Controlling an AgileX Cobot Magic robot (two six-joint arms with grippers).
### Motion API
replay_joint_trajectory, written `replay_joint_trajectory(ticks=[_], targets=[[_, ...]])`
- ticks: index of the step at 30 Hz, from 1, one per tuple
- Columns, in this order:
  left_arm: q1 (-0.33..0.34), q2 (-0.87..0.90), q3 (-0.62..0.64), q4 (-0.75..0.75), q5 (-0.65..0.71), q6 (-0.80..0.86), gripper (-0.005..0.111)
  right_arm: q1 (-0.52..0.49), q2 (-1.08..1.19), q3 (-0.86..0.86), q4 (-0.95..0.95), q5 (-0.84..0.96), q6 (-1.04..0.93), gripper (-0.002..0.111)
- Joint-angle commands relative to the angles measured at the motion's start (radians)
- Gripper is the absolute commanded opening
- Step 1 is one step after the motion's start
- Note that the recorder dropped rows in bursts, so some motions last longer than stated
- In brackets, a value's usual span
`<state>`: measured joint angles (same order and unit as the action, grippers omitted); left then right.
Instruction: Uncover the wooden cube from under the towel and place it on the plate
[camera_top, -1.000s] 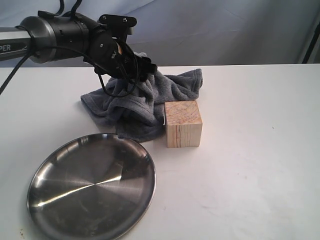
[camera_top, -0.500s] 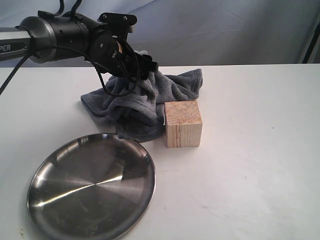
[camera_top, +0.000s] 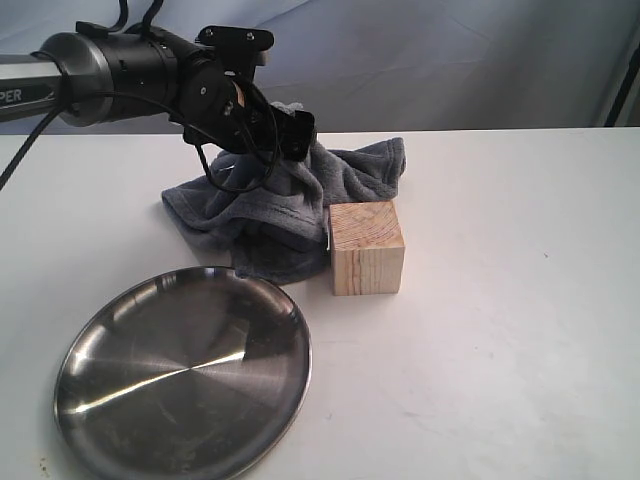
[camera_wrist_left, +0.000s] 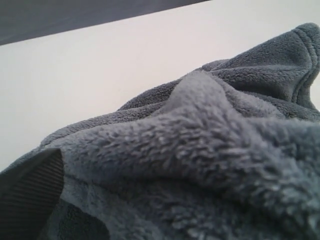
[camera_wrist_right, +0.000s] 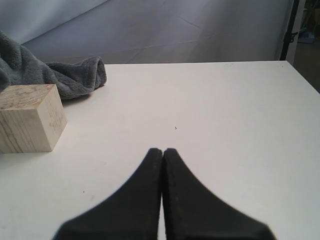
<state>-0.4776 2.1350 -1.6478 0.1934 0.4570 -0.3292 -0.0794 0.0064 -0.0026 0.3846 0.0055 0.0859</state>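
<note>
A white table (camera_top: 500, 300) carries three things. Near its middle sits the cube (camera_top: 367, 247), a pale wooden block with clear grain lines, fully uncovered and resting flat on the table. Its left side touches the towel (camera_top: 250, 215), a crumpled grey-blue fleece heap lying beside and behind it, with a stitched hem showing at one corner. Nearer the front and to the left, apart from the cube, lies the plate (camera_top: 183, 372), round, shiny steel with a shallow rim. The black left arm (camera_top: 120, 70) reaches in from the left, and the left fingers (camera_top: 298, 130) are sunk into the top of the towel heap. From that wrist the view is almost all fleece, with one ribbed pad at the edge. These fingers are open and do not pinch the cloth but merely press into it. The right fingers (camera_wrist_right: 150, 190) are pressed together with nothing between them, high over bare table, well apart from the cube.
</note>
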Motion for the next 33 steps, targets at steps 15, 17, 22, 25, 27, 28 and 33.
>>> replay_joint_trajectory(ticks=[15, 17, 22, 25, 27, 28, 33], targets=[[0.003, -0.07, 0.004, -0.278, 0.23, 0.336, 0.105, 0.0, -0.006, 0.003, 0.005, 0.012, 0.004, 0.003], [0.003, -0.068, 0.004, -0.301, 0.23, 0.391, 0.105, 0.0, -0.006, 0.003, 0.005, 0.012, 0.004, 0.003], [0.003, -0.026, 0.004, -0.264, 0.223, 0.329, 0.105, 0.0, -0.006, 0.003, 0.005, 0.012, 0.004, 0.003], [-0.003, -0.004, 0.004, -0.208, 0.221, 0.322, 0.105, 0.0, -0.006, 0.003, 0.005, 0.012, 0.004, 0.003], [-0.003, -0.004, 0.004, -0.179, 0.231, 0.322, 0.105, 0.0, -0.006, 0.003, 0.005, 0.012, 0.004, 0.003], [-0.003, -0.004, 0.004, -0.179, 0.223, 0.322, 0.105, 0.0, -0.006, 0.003, 0.005, 0.012, 0.004, 0.003], [-0.003, -0.004, 0.004, -0.215, 0.221, 0.322, 0.105, 0.0, -0.006, 0.003, 0.005, 0.012, 0.004, 0.003]])
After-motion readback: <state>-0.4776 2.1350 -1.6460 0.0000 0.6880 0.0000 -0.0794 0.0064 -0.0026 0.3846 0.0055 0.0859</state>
